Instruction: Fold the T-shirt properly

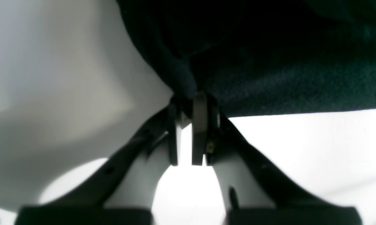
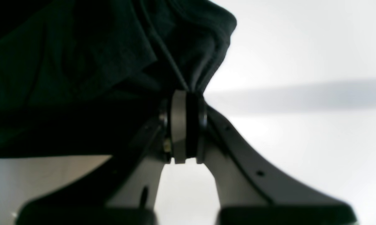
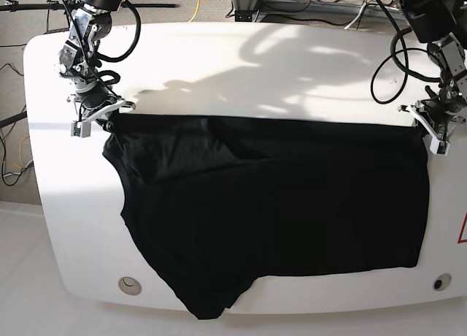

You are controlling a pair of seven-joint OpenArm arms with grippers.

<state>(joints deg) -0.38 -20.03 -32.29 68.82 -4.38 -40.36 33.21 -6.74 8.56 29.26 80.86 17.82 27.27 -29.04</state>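
On a smooth white table (image 3: 219,58), with cables (image 3: 314,4) past the far edge. Big soft black T-shirt (image 3: 292,197) spread flat, one sleeve hanging off the near edge. Right gripper (image 2: 187,93) bent down at the far left corner, pinching bunched cloth. Left gripper (image 1: 192,98) at the far right corner, pinching cloth too

Both wrist views were soft and blurred, the white tabletop (image 1: 300,150) blown out by glare at lower right, while the base view was sharp, with arm shadows across the upper middle and the black T-shirt (image 3: 292,204) nearly detailless.
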